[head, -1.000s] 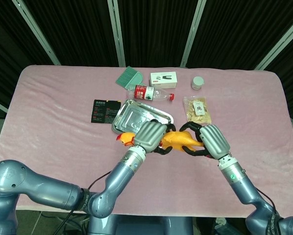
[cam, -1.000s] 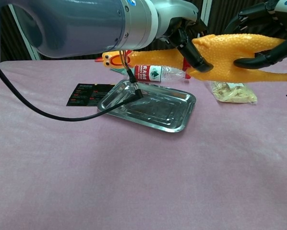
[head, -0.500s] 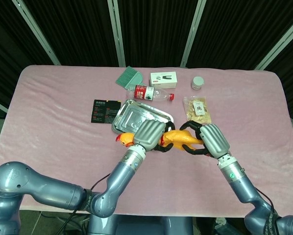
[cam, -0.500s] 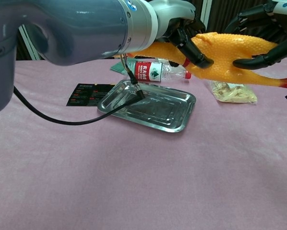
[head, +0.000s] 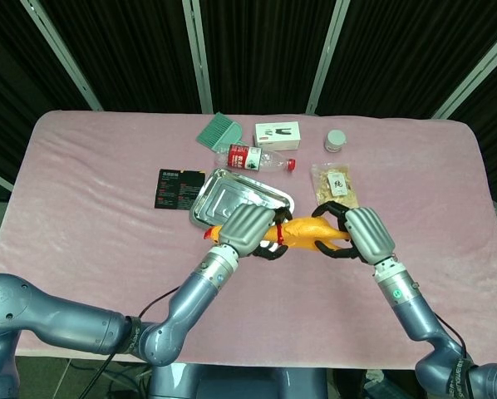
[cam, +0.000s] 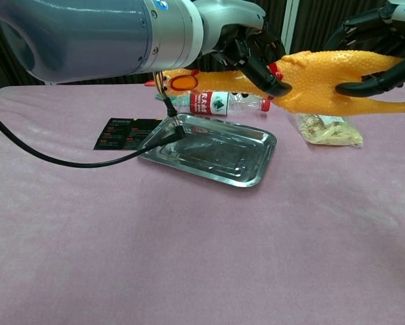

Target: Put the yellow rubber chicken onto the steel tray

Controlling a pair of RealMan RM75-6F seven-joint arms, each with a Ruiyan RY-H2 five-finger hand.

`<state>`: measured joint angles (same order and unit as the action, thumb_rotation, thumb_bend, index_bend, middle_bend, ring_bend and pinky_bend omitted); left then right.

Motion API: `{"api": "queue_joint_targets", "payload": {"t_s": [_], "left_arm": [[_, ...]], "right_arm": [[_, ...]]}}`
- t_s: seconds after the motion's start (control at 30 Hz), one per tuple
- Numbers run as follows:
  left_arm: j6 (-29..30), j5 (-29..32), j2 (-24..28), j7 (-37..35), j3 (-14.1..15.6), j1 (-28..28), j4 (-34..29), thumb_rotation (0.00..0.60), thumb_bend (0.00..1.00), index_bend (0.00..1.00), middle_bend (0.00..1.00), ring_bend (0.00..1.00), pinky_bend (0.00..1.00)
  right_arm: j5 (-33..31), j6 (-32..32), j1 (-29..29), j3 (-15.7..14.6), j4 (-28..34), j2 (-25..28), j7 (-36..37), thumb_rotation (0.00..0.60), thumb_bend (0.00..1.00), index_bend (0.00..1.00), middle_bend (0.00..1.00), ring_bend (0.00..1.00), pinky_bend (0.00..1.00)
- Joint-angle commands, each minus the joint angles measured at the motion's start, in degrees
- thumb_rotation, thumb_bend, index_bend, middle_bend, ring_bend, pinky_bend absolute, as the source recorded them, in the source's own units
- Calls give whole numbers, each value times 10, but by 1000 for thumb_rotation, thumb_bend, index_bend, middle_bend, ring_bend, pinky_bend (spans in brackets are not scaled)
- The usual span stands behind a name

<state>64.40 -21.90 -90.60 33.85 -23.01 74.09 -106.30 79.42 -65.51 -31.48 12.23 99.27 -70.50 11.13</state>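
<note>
Up in the air, the yellow rubber chicken [head: 302, 235] is held by both robot hands. The left robot hand [head: 247, 229] grips its neck end, and the right robot hand [head: 363, 234] grips its body. Just behind it, the steel tray [head: 223, 193] lies on the pink table [head: 91, 199]. Farther back lie a plastic bottle [head: 257, 158], a snack bag [head: 335, 184] and a green brush [head: 214, 131].

Glossy steel tray [cam: 250, 145], pink cloth [cam: 189, 250]
</note>
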Motion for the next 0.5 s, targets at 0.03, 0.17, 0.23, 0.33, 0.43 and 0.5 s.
{"api": "queue_joint_targets", "payload": {"t_s": [0.03,0.17,0.23,0.33,0.43,0.5], "left_arm": [[-1,-1,-1,-1,0,0,2,600,295,274,389,466,376],[-1,1,-6,1,3,3,9,600,295,243,353,448,376],[1,0,-8,2,4,4,11,600,295,207,313,435,376],[8,-5,-14,3,6,5,16,600,294,174,270,419,376],[12,-6,-22,1,4,6,22,600,293,176,267,415,376],[10,-2,-25,2,3,8,25,600,292,197,278,419,376]], "right_arm": [[0,-1,0,0,0,0,2,600,362,999,847,789,770],[0,-1,0,1,0,1,3,600,363,999,847,789,770],[1,-1,0,1,-1,1,3,600,362,999,847,789,770],[2,-1,1,-1,-1,0,4,600,363,1000,847,789,770],[5,-2,1,-3,0,-1,3,600,363,999,847,789,770],[7,-3,1,-3,1,-1,2,600,363,999,847,789,770]]}}
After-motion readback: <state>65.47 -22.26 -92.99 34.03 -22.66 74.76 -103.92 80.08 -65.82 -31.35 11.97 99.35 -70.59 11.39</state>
